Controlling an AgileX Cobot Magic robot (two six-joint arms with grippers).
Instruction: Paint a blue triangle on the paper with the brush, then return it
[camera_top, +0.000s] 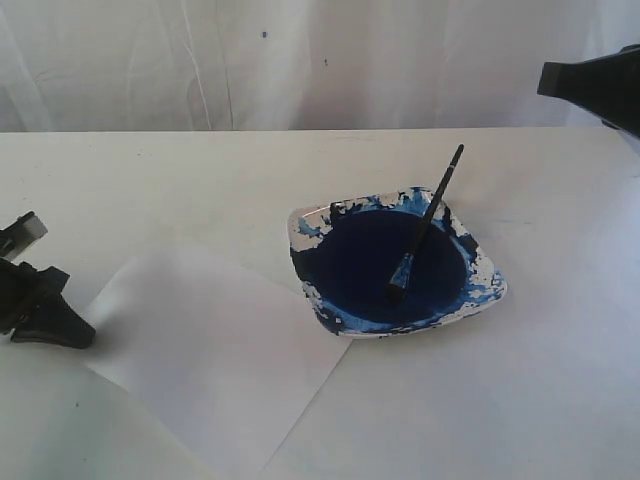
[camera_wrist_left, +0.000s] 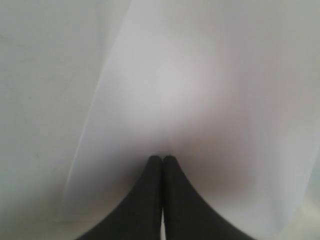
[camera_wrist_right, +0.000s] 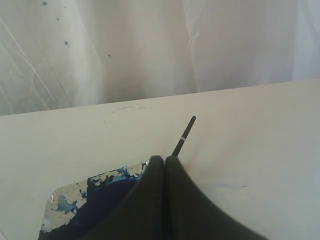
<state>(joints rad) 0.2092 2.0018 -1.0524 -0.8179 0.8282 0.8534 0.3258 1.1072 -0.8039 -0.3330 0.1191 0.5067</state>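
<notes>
The right end effector (camera_wrist_right: 164, 159), fingers pressed together on nothing, hides most of the brush (camera_wrist_right: 184, 135) lying in the dish (camera_wrist_right: 60, 202) ahead of it, so only the handle's end shows. The left end effector (camera_wrist_left: 162, 159), also closed and empty, points over the blurred paper (camera_wrist_left: 190, 90), whose far edge is cut off.

It looked like a robotics lab bench set up for a painting trial, more a staged test cell than a lived-in room. A plain white table (camera_top: 560, 400) took up nearly the whole exterior view. Behind its far edge a creased white sheet (camera_top: 300, 60) hung as a backdrop, flecked with small blue spots (camera_top: 264, 35). Black robot hardware sat at the table's sides: the left gripper (camera_top: 80, 335) by the left edge and the right gripper (camera_top: 548, 84) above the far right corner. The working things were a paint-smeared dish (camera_top: 300, 238) near the table's middle, a brush (camera_top: 425, 222) resting in it, and a sheet of paper (camera_top: 210, 350) toward the near edge.
</notes>
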